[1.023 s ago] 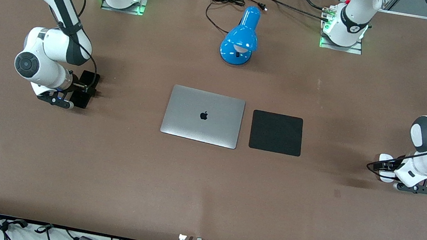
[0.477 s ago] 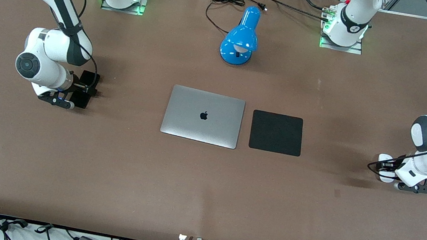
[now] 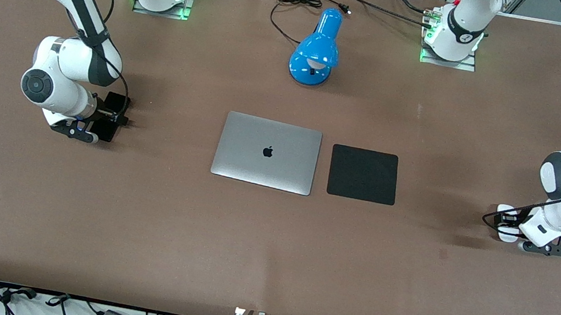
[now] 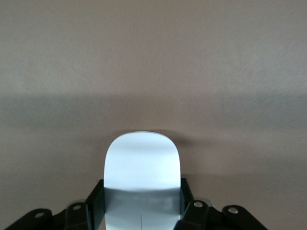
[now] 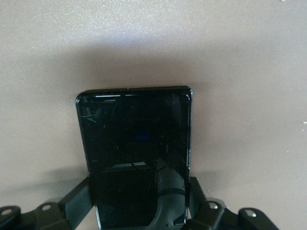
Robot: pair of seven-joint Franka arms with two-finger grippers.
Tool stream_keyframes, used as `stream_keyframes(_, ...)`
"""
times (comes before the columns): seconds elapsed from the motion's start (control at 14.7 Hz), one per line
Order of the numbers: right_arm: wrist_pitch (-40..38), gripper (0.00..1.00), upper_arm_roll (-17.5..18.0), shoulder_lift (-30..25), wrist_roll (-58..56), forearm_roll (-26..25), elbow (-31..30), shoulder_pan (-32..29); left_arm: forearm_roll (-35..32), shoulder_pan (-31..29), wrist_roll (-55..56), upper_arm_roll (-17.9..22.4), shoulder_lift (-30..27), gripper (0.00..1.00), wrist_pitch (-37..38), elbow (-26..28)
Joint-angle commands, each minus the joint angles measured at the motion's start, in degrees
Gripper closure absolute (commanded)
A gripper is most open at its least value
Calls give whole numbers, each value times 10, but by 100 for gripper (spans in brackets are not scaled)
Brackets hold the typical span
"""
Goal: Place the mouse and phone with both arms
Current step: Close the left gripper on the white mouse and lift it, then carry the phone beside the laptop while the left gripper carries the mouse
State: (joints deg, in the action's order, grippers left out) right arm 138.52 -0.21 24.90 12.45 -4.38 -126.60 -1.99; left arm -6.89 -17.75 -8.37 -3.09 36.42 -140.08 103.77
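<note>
Gripping must be kept firm and level on both sides. The mouse (image 4: 142, 179) is clamped between the fingers of the left gripper (image 3: 511, 224) low at the left arm's end of the table (image 3: 266, 250); the phone (image 5: 136, 158) is clenched in the right gripper (image 3: 106, 123) at the right arm's end — neither should be tilted while carried. Room is ample: bare brown surface surrounds the laptop (image 3: 266, 152) and the black mat (image 3: 363, 174) beside it — a blue lamp (image 3: 316, 50) lies near the bases.

An Apple logo sits on the closed laptop (image 3: 266, 152) lid — no other mark is readable.
</note>
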Motion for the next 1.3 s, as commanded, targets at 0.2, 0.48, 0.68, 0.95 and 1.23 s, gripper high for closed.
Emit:
stream_keyframes(0.2,9,82,4,6,-8,0,-1,0,-1,10,56,-50,-27,71,199,-83)
stream_keyframes(0.48,-45,85,18,-28,-24,0,23,-1,-1,11,94,-131,-35,71,279,-126)
stream_keyframes(0.68,-108,85,56,-30,-23,1,85,0,-1,11,174,-200,-37,71,288,-125)
stream_keyframes(0.95,-105,85,97,-25,-6,15,96,0,-13,91,290,-256,-19,76,274,-125)
stream_keyframes(1.23,-77,85,138,3,59,33,119,36,-68,167,405,-236,3,77,241,-114)
